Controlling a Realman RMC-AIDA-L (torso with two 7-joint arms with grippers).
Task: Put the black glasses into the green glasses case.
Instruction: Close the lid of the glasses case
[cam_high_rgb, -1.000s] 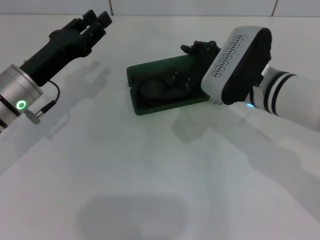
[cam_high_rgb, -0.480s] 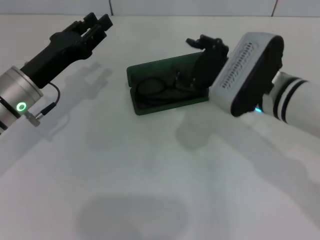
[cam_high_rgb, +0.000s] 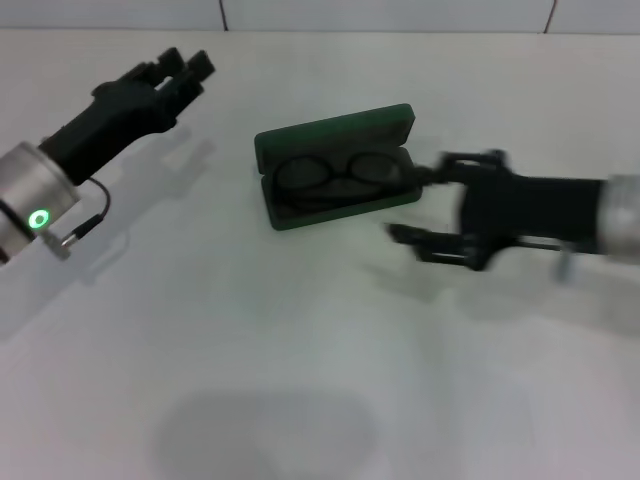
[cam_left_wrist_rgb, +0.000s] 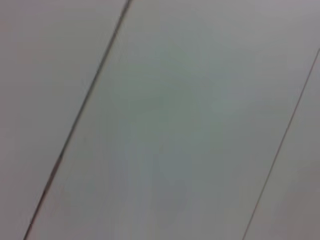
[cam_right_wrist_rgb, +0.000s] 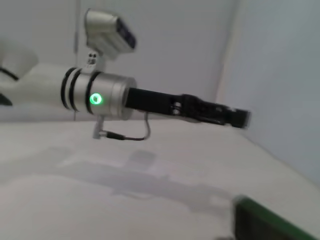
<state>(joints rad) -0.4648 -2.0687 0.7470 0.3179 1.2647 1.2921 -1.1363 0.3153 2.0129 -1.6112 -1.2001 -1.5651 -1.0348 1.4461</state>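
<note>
Right gripper (cam_high_rgb: 425, 205) is seen low over the white table (cam_high_rgb: 300, 350), fingers spread wide apart, nothing held between them — one finger (cam_high_rgb: 462, 160) lies on the far side, the other (cam_high_rgb: 430, 243) on the near side, both blurred. The green glasses case (cam_high_rgb: 335, 165) sits just beyond the fingertips, toward the robot's left of the gripper, lid open and laid back on the far side. The black glasses (cam_high_rgb: 335, 175) are lying inside the case's lower tray, lenses side by side, clear of the gripper; whether the far finger's tip touches the case's end cannot be told. In the right wrist view only a corner of the case (cam_right_wrist_rgb: 265, 222) is caught at the frame edge, with the other arm stretched out horizontally beyond it. Left gripper (cam_high_rgb: 185, 68) is held well apart from the case, further to the left and raised above the table, pointing away from the robot — fingers are partly open, nothing gripped. A green indicator ring (cam_high_rgb: 40, 218) is lit on the left wrist. The left wrist view shows only pale flat panels with thin dark seams (cam_left_wrist_rgb: 80, 110).
</note>
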